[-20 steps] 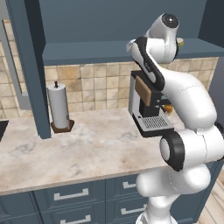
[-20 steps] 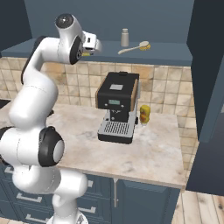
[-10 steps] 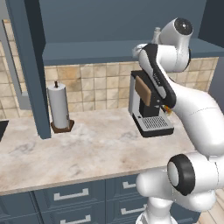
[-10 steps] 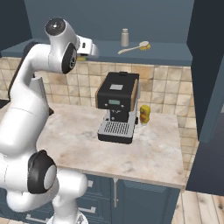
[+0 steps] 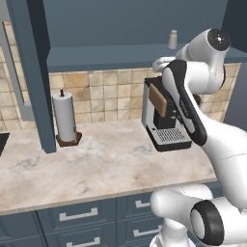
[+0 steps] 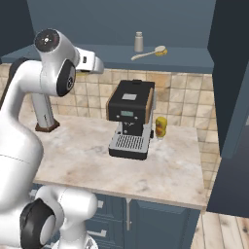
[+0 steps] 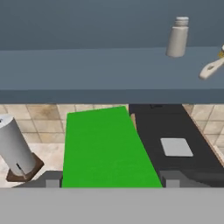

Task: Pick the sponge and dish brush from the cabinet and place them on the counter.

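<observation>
hand view | gripper (image 7: 109,186) pinching the sponge (image 7: 107,148), now pulled back out of the cabinet (image 7: 109,76) | dish brush (image 6: 148,52) remains on shelf

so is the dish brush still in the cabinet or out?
In. The dish brush lies flat on the cabinet shelf beside the grey shaker, above the coffee machine.

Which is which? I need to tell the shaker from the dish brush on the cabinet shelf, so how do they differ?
The shaker stands upright, a short grey cylinder; the dish brush lies flat on its side. The shaker is plain grey all over; the dish brush has a thin pale handle ending in a tan rounded head. Both sit close together on the cabinet shelf, above the coffee machine.
</observation>
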### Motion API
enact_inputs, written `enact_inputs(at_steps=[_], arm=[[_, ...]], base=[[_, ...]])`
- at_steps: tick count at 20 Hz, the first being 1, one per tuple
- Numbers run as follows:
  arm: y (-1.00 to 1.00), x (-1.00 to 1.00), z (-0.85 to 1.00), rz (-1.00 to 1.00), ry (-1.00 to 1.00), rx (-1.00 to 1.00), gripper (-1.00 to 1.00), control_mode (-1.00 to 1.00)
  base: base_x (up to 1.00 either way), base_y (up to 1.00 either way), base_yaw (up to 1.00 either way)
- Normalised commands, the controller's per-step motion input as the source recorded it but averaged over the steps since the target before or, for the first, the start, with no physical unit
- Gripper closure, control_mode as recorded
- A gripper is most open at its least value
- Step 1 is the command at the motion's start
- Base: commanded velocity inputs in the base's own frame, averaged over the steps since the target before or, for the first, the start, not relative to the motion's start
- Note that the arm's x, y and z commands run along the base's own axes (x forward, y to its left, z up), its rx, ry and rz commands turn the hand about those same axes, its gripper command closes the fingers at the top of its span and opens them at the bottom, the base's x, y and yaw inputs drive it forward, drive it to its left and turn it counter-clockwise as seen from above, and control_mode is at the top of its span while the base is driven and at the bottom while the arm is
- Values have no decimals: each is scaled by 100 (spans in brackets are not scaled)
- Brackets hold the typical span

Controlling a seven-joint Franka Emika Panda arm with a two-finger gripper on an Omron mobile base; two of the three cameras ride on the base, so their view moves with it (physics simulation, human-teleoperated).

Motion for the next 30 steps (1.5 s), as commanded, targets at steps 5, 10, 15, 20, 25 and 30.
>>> enact_inputs(at_steps=[5, 10, 15, 20, 25, 30], arm=[[0, -65, 4, 0, 0, 0, 100, -100], [0, -66, 1, 0, 1, 0, 100, -100], [0, -67, 0, 0, 2, 0, 100, -100], [0, -66, 0, 0, 4, 0, 100, -100], [0, -61, -5, 0, 6, -1, 100, -100], [9, -45, -29, 2, 6, -1, 100, -100]], base=[[0, 0, 0], [0, 0, 0], [0, 0, 0], [0, 0, 0], [0, 0, 0], [0, 0, 0]])
